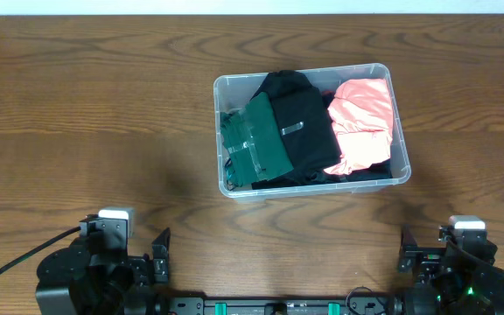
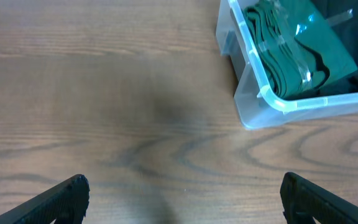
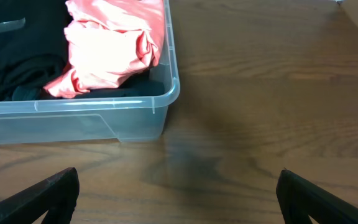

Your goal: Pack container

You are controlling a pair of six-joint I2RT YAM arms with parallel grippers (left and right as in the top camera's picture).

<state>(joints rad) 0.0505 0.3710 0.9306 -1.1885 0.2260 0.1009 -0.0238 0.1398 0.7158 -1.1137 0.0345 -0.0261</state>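
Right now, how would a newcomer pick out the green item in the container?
On the wooden table sits a clear plastic container. At its left end, beside black clothing, lies the folded green garment, the only green piece; the pink garment is opposite.

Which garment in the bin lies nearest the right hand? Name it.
The pink garment, at the container's right end; the black one lies mid-bin and the green one at the left end.

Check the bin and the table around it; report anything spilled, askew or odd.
Nothing serious stands out. The green garment, black garment and pink garment all lie inside the container, and none hangs over its rim. The container only sits slightly turned against the grain of the table.
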